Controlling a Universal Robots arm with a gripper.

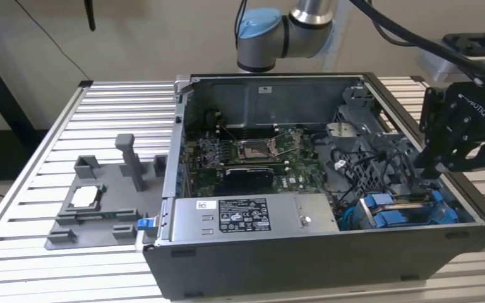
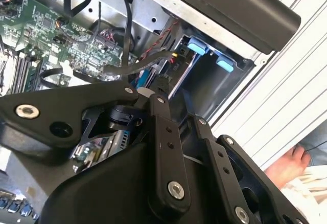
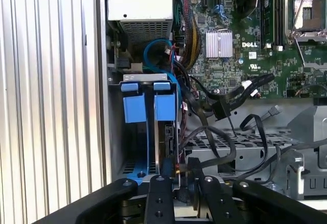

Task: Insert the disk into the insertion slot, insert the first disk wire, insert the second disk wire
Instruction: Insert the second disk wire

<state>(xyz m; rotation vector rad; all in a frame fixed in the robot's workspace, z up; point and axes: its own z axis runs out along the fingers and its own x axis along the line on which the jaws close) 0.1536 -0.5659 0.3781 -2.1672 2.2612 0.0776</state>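
Past the fixture tray (image 1: 91,221) and power-supply box (image 1: 242,214), the disk (image 3: 166,142) stands on edge in the insertion slot (image 3: 145,77) toward the exterior view's right, so the gripper (image 3: 182,182), seemingly clenched on a black wire plug (image 2: 163,84), hangs at its connector end.

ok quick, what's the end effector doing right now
end effector: looks closed on a black wire connector
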